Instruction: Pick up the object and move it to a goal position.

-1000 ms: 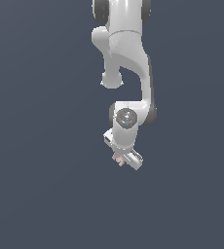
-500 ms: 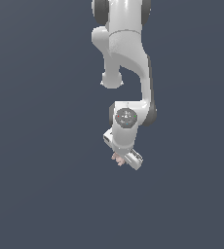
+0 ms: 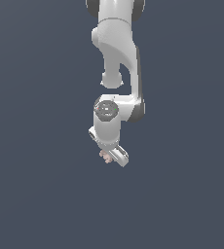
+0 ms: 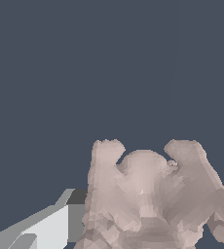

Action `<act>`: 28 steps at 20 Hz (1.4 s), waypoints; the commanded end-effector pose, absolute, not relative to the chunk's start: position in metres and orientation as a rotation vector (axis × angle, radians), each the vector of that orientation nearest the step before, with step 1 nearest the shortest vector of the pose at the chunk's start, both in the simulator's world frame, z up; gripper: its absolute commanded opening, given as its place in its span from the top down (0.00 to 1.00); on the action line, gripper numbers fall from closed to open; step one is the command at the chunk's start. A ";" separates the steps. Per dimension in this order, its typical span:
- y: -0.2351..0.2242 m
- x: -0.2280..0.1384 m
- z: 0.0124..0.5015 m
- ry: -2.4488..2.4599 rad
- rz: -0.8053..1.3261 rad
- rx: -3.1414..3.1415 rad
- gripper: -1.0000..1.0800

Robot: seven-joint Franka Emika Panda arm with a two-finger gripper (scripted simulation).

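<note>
The object (image 3: 104,156) is a tiny lumpy pinkish-beige thing that peeks out beside the white gripper (image 3: 110,156) at the arm's lower end in the exterior view. In the wrist view the object (image 4: 148,194) fills the lower middle, close to the camera, with one white finger (image 4: 41,228) against its side; the other finger is hidden behind it. The gripper is shut on the object. Whether it is lifted off the ground cannot be told.
The white arm (image 3: 118,58) reaches down from the top of the exterior view. Around it is only a plain dark blue-grey ground (image 3: 36,185).
The gripper end with the object has shifted mainly to the left and slightly upward; the rest of the arm has changed pose too.
</note>
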State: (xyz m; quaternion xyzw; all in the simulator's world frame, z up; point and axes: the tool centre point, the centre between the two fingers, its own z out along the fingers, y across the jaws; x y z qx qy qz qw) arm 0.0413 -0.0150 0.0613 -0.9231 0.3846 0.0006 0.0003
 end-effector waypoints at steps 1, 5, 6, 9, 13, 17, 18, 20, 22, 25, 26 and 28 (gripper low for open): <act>-0.044 0.041 0.076 1.211 0.000 -2.898 1.00; -0.090 0.040 0.100 1.211 0.000 -2.898 1.00; -0.102 0.040 0.106 1.211 0.000 -2.898 1.00; -0.136 0.040 0.124 1.211 0.000 -2.898 1.00; -0.180 0.040 0.147 1.211 0.000 -2.899 1.00; -0.216 0.042 0.165 1.211 0.000 -2.899 1.00; -0.223 0.042 0.169 1.211 0.000 -2.899 1.00; -0.233 0.043 0.174 1.211 0.000 -2.899 1.00; -0.240 0.044 0.178 1.211 0.000 -2.899 1.00; -0.247 0.045 0.181 1.211 0.000 -2.899 1.00; -0.248 0.045 0.181 1.211 0.000 -2.899 1.00; -0.249 0.045 0.182 1.211 0.000 -2.899 1.00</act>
